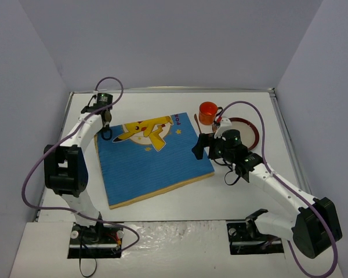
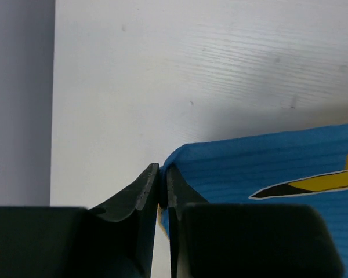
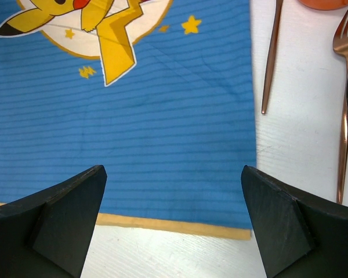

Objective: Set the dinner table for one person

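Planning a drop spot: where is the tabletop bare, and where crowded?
Bare tabletop: the far strip between placemat and back rim, and the near strip between placemat and arm bases. Crowded: far right, where cup, plate, spoon and fork cluster.

Your top camera sits high behind the arm bases and looks down and forward, taking in the whole dinner table [image 1: 162, 202] from well back. Your left wrist camera rides low, close to the surface, looking past the left gripper [image 2: 163, 169] at one corner of the blue placemat [image 2: 267, 168], the corner lying at 10 o'clock on the mat in the top view. Your right wrist camera looks almost straight down from close by over the mat's 3 o'clock edge, a fork [image 3: 341, 133] at its right. All three views share the placemat
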Tool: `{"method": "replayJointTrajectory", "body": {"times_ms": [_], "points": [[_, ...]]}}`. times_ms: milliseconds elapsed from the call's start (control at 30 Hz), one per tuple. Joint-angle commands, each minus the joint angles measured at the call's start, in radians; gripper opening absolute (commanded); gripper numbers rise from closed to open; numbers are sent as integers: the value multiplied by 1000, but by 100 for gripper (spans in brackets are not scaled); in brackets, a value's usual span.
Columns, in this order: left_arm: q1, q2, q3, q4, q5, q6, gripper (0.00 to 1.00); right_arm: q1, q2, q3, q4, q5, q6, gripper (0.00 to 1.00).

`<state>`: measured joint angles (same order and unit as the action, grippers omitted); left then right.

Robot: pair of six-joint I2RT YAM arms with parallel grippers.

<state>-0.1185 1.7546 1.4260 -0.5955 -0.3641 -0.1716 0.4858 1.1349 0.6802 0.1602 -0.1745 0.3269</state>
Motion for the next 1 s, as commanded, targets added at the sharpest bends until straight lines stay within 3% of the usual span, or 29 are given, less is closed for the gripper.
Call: {"method": "replayJointTrajectory", "body": {"times_ms": [0,100,167,267,433,533,700,967], "points": [[64,52,58,22,-105,52,14,5,33,48,44,-2,-16,99],[92,95,72,49,-105,55,43,6,68,93,44,-1,-20,99],[105,110,94,47,-99,48,56,9,107,130,40,3,-25,99],[109,104,116,21,-78,13,67,28,161,178,31,19,-35,98],[103,-56,49,-3,123,-139,93,69,317,303,10,66,-45,93],[95,-137,-80,43,250,-238,96,81,410,352,-3,85,-39,88],[78,-182,-331,177,330,-419,96,94,550,404,-10,110,-45,85],[67,-14,-384,274,364,-548,96,106,758,530,-7,153,-99,86]]}}
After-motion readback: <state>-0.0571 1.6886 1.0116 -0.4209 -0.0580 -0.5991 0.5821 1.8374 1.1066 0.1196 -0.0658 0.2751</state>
